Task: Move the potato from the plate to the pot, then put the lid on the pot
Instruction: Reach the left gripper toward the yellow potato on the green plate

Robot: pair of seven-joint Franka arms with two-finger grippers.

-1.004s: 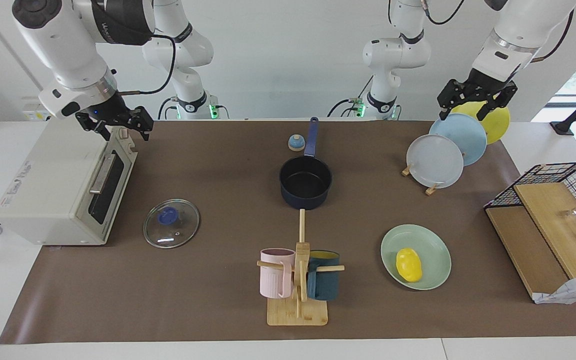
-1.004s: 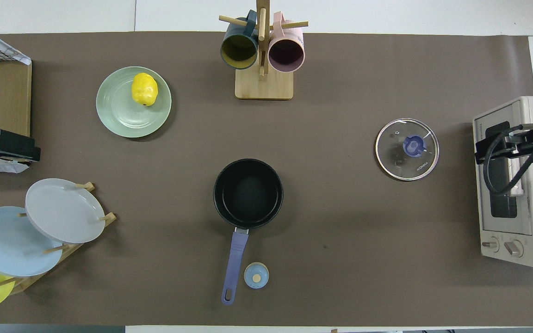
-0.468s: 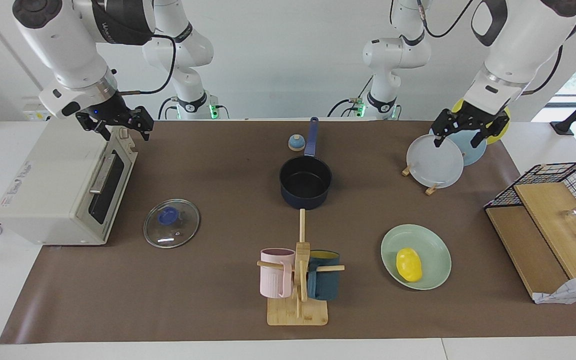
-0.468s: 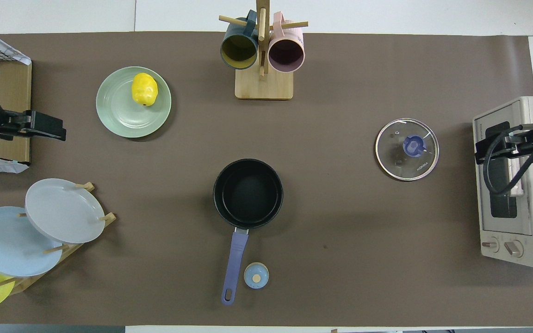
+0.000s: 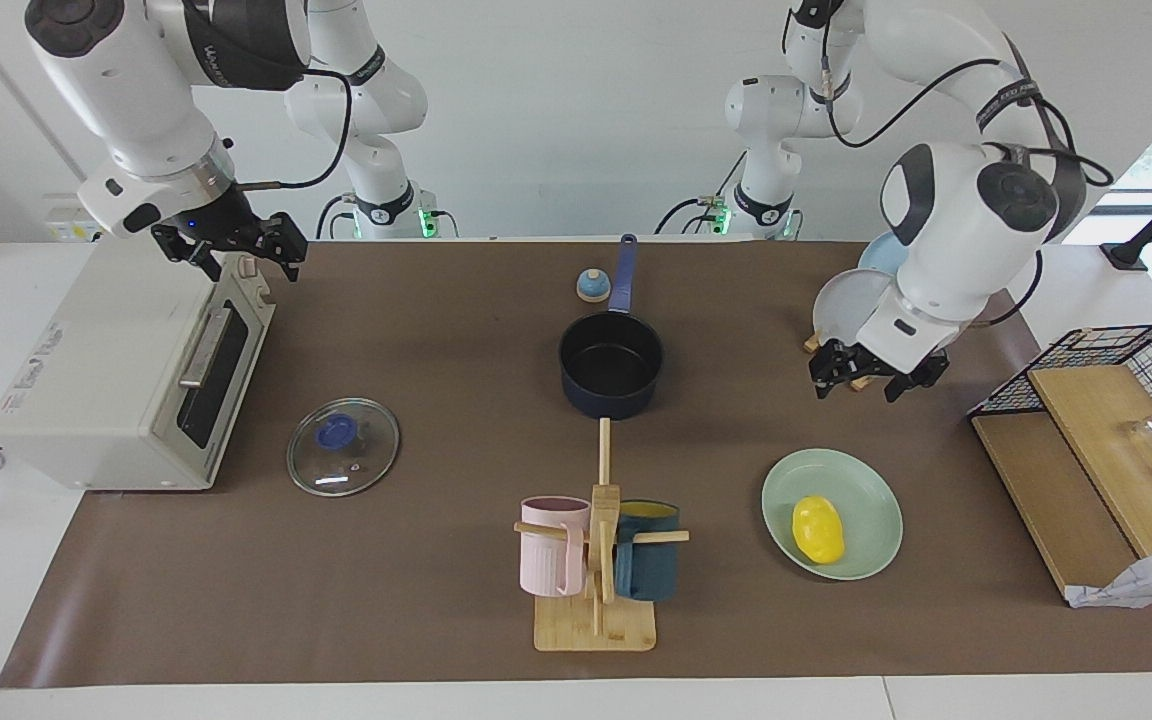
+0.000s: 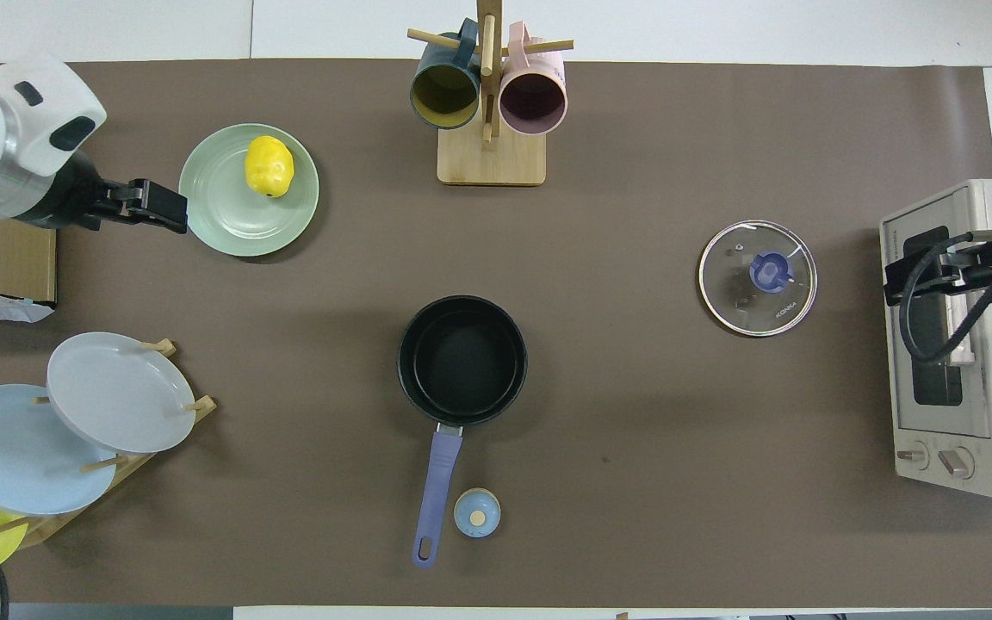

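Note:
The yellow potato lies on the mint-green plate. The navy pot stands empty mid-table, its handle pointing toward the robots. The glass lid lies flat on the mat in front of the toaster oven. My left gripper is open and empty, in the air over the mat between the plate rack and the mint-green plate, at the plate's edge in the overhead view. My right gripper is open and waits over the toaster oven.
A toaster oven stands at the right arm's end. A mug rack is farther out than the pot. A plate rack, a wire basket with boards and a small blue dome are also there.
My left arm has swung down from over the plate rack toward the mint-green plate, and its gripper now hangs lower and close to the plate's edge. The right arm has not moved.

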